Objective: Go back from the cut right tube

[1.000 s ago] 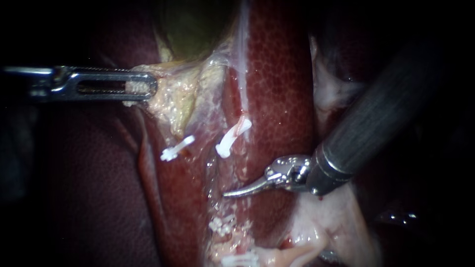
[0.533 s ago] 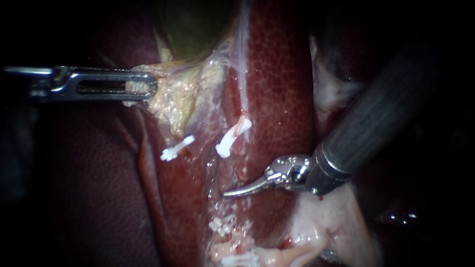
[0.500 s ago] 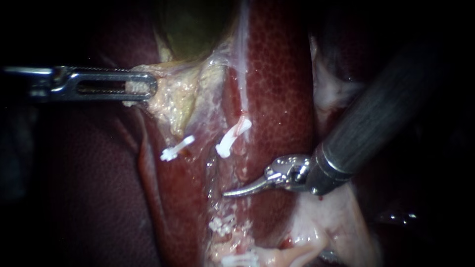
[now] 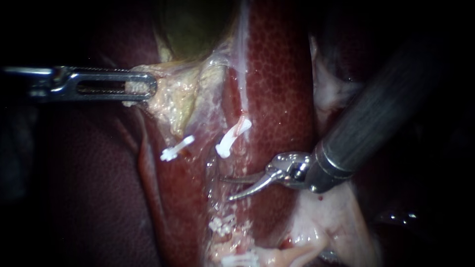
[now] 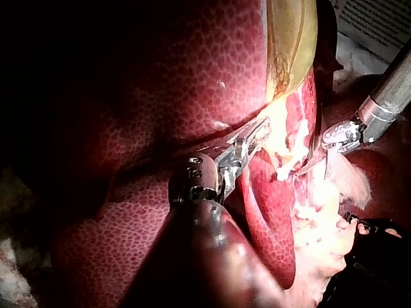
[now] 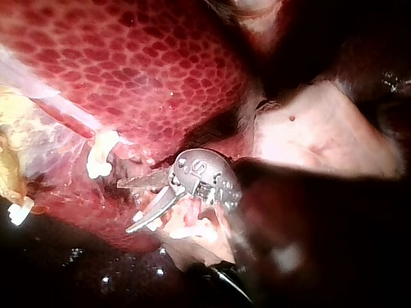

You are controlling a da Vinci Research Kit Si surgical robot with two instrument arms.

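Right instrument (image 4: pixel 226 189): curved jaws spread, nothing gripped, tips over liver (image 4: pixel 282 74), just below cut right tube (image 4: pixel 241 124) and its white clip (image 4: pixel 225 146). Left instrument (image 4: pixel 143 88): jaws pinching yellowish tissue (image 4: pixel 173 96) under gallbladder (image 4: pixel 193 24). Second clipped stub (image 4: pixel 176 148) beside it.

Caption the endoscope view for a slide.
Left tool grips tissue by the gallbladder; right tool, jaws open, sits over the liver just below a clip.
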